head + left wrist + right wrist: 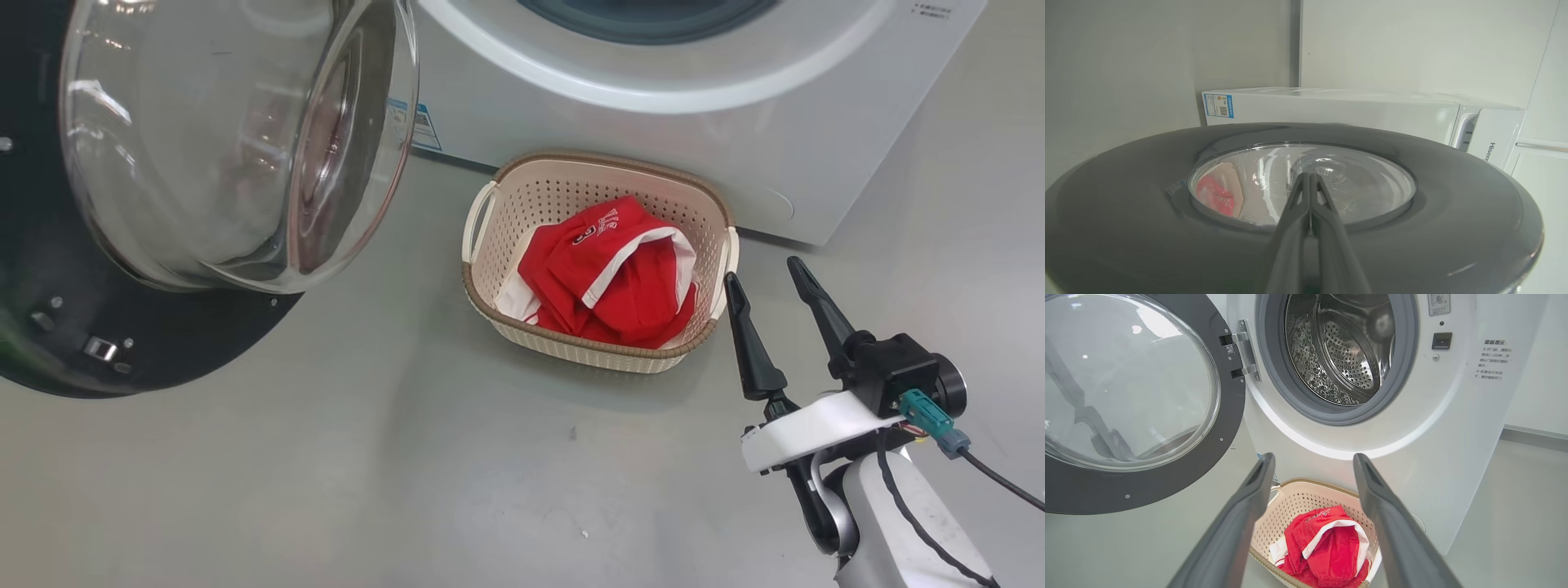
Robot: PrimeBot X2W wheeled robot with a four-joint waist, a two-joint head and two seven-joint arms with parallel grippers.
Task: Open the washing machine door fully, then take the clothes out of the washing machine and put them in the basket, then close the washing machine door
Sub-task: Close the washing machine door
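Note:
The washing machine door (163,343) stands swung open at the left, its glass bowl bulging toward the washing machine (653,147). Red clothes (620,278) with white trim lie in the cream basket (563,196) on the floor before the machine. My right gripper (763,271) is open and empty, just right of the basket. In the right wrist view the right gripper (1314,457) points over the basket (1290,502) and clothes (1327,547), and the drum (1347,355) shows bare metal. My left gripper (1308,176) is shut, its tips at the door's (1453,228) outer glass; contact is unclear.
Bare grey floor spreads in front of the basket and to the right of the machine. The open door (1231,416) hangs on its hinge (1243,351) and takes up the space at the left. A pale wall stands behind the machine (1331,110).

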